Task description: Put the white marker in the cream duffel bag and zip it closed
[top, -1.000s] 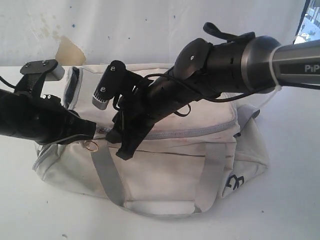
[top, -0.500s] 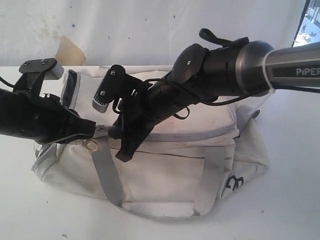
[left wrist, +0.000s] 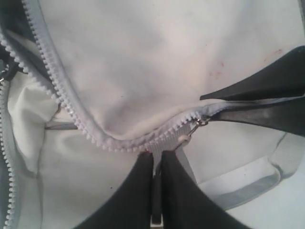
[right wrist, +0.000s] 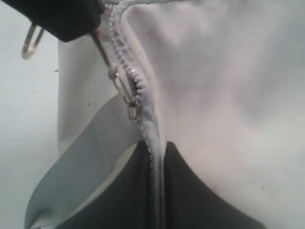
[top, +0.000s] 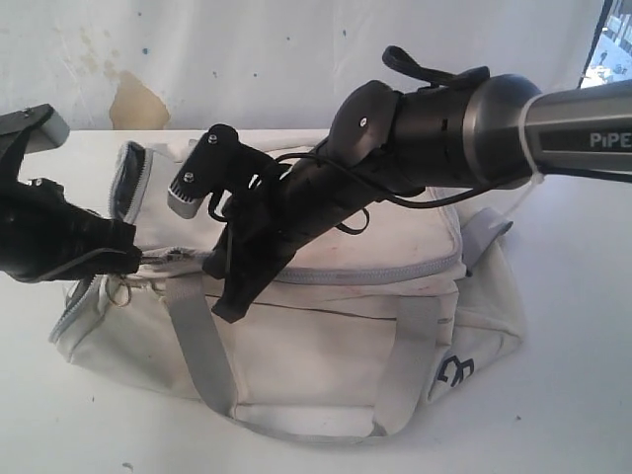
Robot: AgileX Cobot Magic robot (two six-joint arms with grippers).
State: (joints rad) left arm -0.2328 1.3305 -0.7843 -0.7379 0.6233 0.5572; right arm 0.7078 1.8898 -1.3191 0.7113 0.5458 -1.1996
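Exterior view, left gripper (top: pixel 135 259) pinching zipper pull (right wrist: pixel 122 87), moved leftward, right gripper (top: pixel 228 304) (newly closed) nipping cream duffel bag (top: pixel 326 341)

covered: top of the cream duffel bag (top: pixel 326 341) is being hidden by the right arm (top: pixel 444 128) at centre | pinched: zipper pull (left wrist: pixel 185 137) is being mostly hidden inside the left gripper (left wrist: pixel 156 153) | cropped: left arm (top: pixel 49 242) is being cut off at left edge

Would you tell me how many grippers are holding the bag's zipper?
2. The left gripper pinches the zipper pull near the cream duffel bag's open end; the right gripper clamps the zipper tape beside it.
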